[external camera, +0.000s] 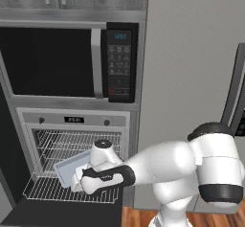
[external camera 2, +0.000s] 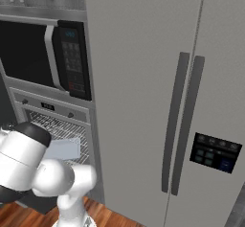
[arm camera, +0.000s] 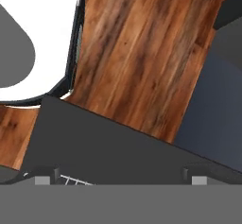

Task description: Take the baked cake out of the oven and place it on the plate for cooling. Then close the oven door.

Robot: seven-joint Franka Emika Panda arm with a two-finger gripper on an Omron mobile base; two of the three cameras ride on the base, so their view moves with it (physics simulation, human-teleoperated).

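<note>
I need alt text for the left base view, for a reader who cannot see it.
The white robot arm reaches to the oven, whose door lies open, over a pale tray on a pulled-out wire rack. A black microwave sits above.

The arm (external camera: 172, 166) is glossy white, built of fat rounded segments with bulbous elbows. Black bands ring the joints (one caps the big shoulder drum, another circles its lower edge). The forearm (external camera: 107, 177) carries a black sleeve with faint pale lettering, too small to read.
</note>
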